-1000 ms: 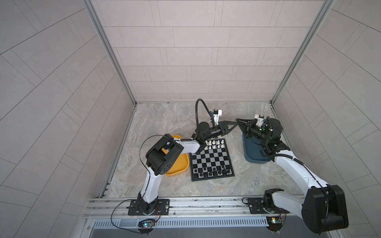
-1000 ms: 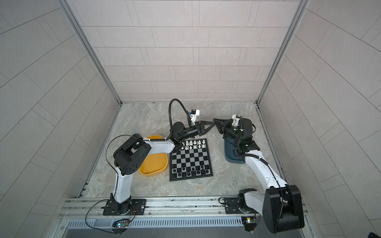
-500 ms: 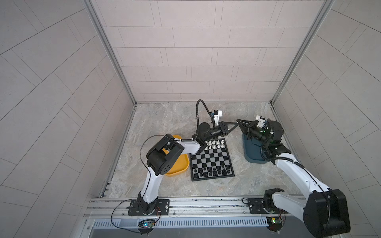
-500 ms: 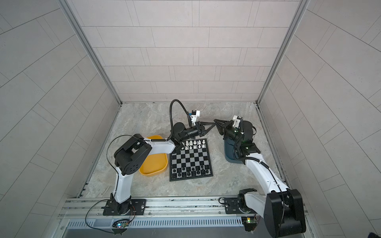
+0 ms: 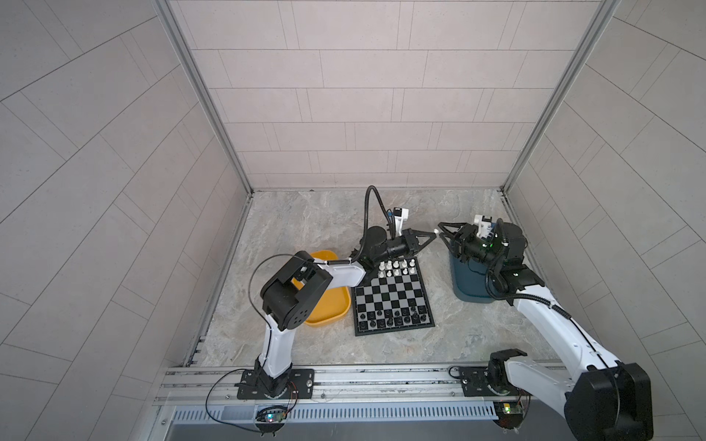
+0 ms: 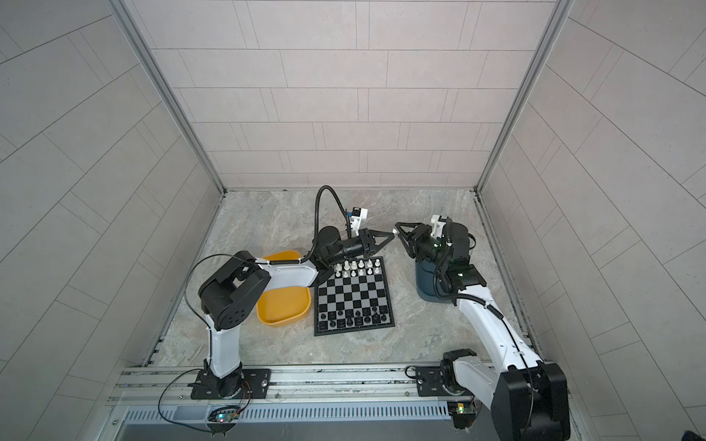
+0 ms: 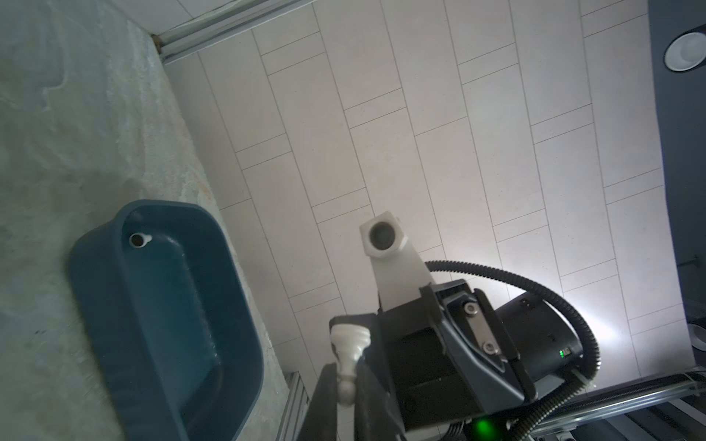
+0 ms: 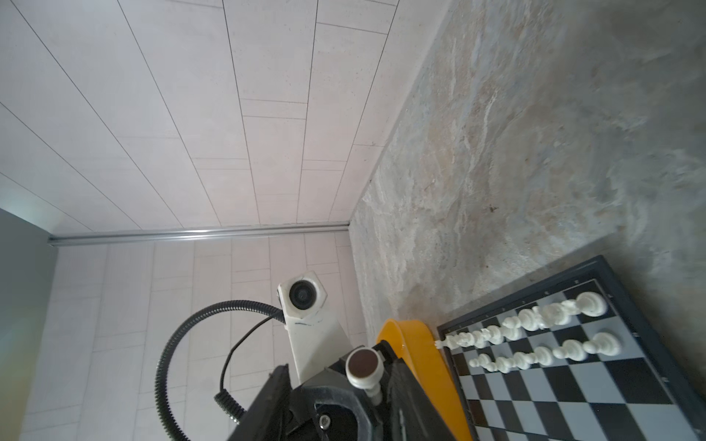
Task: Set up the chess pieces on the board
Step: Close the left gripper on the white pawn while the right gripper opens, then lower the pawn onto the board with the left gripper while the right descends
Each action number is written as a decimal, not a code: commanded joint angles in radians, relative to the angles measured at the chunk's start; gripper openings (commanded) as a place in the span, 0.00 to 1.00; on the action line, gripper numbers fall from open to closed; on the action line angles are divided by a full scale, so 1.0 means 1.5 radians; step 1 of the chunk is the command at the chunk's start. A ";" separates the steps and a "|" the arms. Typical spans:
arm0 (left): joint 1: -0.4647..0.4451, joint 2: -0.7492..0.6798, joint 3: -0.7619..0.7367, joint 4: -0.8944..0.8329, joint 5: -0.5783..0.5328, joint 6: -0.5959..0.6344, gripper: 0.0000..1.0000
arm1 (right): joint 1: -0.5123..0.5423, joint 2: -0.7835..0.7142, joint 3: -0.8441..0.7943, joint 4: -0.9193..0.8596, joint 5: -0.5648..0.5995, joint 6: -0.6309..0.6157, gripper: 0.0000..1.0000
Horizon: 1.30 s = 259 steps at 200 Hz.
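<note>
In both top views the left pincer (image 5: 431,236) (image 6: 389,234) is up off the tabletop (image 5: 305,229), just past the far right corner of the board (image 5: 391,292) (image 6: 353,296), and it's clamped tight on a tiny white piece (image 5: 435,231) (image 6: 393,231). The right pincer (image 5: 442,231) (image 6: 399,231) meets it tip to tip, above the blue bin (image 5: 468,290), with its jaws apart. White pieces (image 5: 397,267) sit on the board's two far rows and black pieces (image 5: 393,319) on the two near ones. The yellow tray (image 5: 332,311) is just beside the board's left edge

Left wrist view: the white piece (image 7: 349,340) is pinched by its head between the fingers (image 7: 324,401), and a stray white piece (image 7: 138,239) lies in the blue bin (image 7: 95,305)

Right wrist view: the right pincer (image 8: 338,382) has its fingers (image 8: 267,412) spread either side of the piece's round base (image 8: 363,364), not touching it
</note>
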 commanded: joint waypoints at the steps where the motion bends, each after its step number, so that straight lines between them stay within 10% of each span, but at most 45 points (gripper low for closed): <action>1: 0.026 -0.136 -0.041 -0.288 0.049 0.191 0.00 | -0.004 -0.035 0.082 -0.175 0.037 -0.171 0.55; 33: 0.020 -0.293 0.014 -0.964 -0.077 0.556 0.00 | 0.005 -0.012 0.207 -0.441 0.127 -0.435 0.66; 73: 0.021 -0.283 0.111 -1.338 -0.198 0.708 0.00 | 0.023 -0.011 0.240 -0.571 0.259 -0.590 0.75; 153: 0.016 -0.029 0.325 -1.456 -0.301 0.776 0.00 | 0.106 -0.024 0.247 -0.634 0.390 -0.668 0.90; 259: 0.022 0.160 0.490 -1.506 -0.408 0.788 0.00 | 0.113 -0.051 0.220 -0.621 0.337 -0.698 0.99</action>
